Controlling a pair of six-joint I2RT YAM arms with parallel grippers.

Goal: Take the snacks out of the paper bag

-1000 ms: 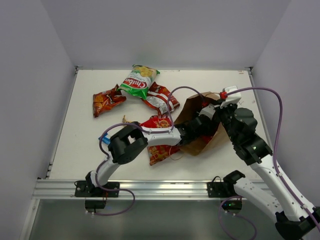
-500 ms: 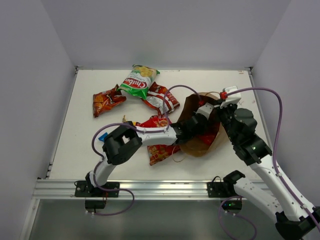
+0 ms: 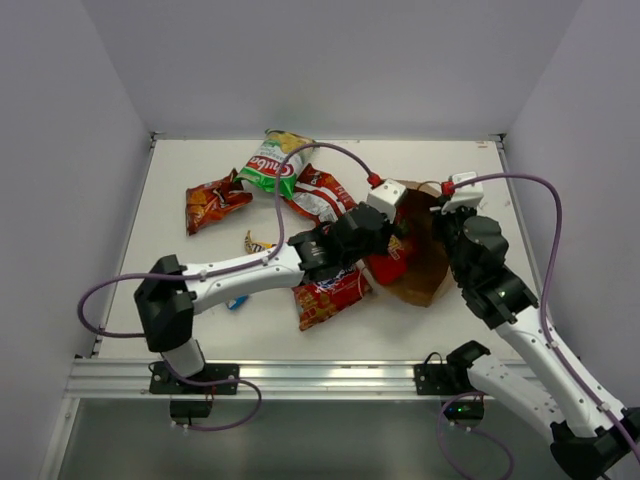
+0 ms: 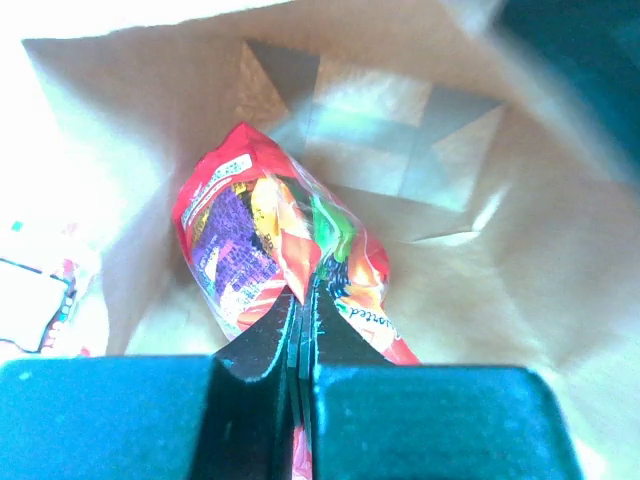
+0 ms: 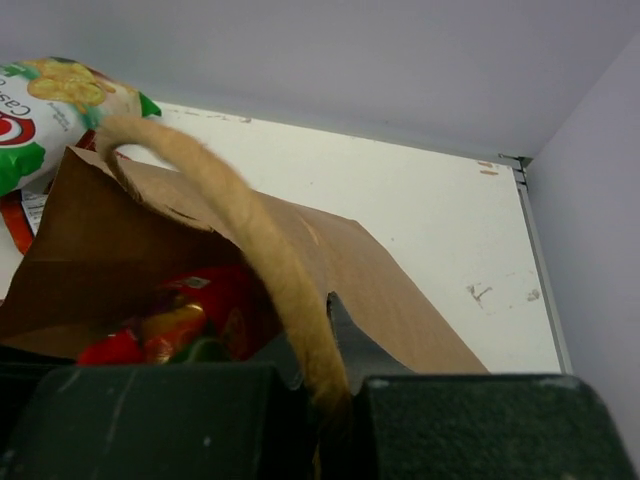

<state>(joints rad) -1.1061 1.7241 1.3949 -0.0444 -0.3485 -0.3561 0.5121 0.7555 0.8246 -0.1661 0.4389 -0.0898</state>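
Observation:
The brown paper bag [image 3: 425, 262] lies on the table right of centre, mouth toward the left. My left gripper [image 3: 380, 250] is at that mouth, shut on a red snack packet [image 3: 388, 268]. In the left wrist view the closed fingers [image 4: 303, 300] pinch the packet's [image 4: 270, 240] crumpled edge, with the bag's inside [image 4: 480, 230] behind it. My right gripper [image 3: 440, 220] is shut on the bag's twisted paper handle [image 5: 250, 230], its jaws [image 5: 335, 395] clamped around it above the bag wall [image 5: 400, 300]. The red packet [image 5: 200, 310] shows under that wall.
Other snacks lie to the left: a green-white chip bag [image 3: 272, 165], an orange-red bag [image 3: 213, 203], a red bag [image 3: 320, 192], a red bag [image 3: 330, 292] under the left arm, a yellow pack [image 3: 257, 243], a blue bar [image 3: 237, 300]. Walls enclose the table.
My left gripper closed on the red packet inside the bag and drew back left, bringing the packet to the bag's mouth. The left elbow swung far left. The right gripper kept the handle.

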